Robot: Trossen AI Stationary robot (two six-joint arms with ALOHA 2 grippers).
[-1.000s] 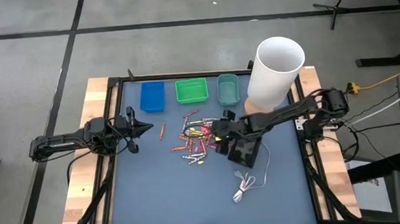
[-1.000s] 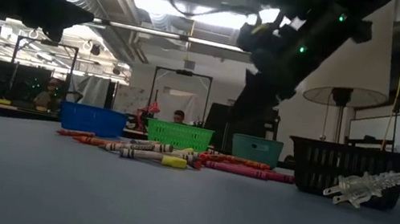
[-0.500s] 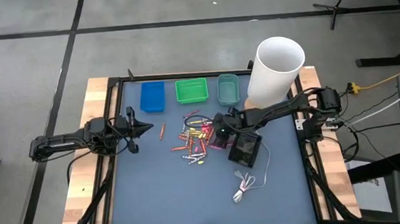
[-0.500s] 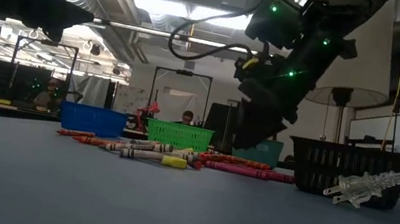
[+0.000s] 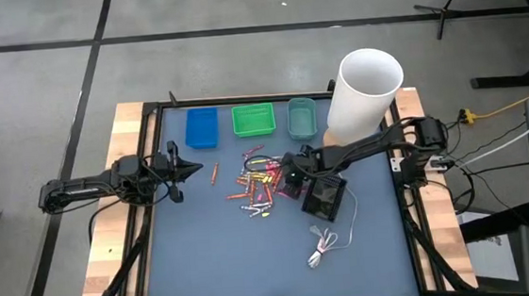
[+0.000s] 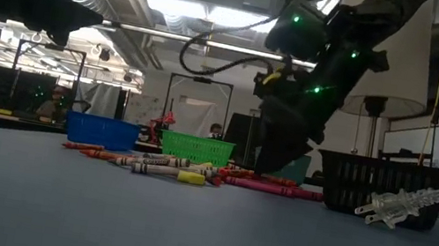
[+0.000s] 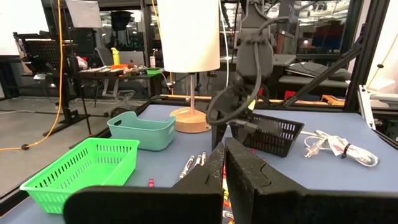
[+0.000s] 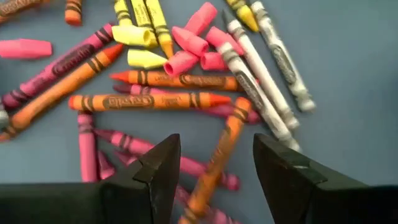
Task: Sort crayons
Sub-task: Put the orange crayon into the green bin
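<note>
Right tool (image 8: 214, 165), fingers apart, hovered over crayons (image 8: 168, 81); orange crayon (image 8: 219, 155) lay lengthwise between fingers; left tool (image 5: 187, 167) closed, farther.

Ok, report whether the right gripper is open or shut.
Open: the right gripper shows a clear gap between its fingers, empty, directly over the crayons.

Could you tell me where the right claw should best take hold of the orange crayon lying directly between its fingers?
Grip the orange crayon mid-shaft, from straight above. The right claw is open and straddles it, fingers either side. It lies flat, overlapping pink crayons, so closing across its width looks safest.
</note>
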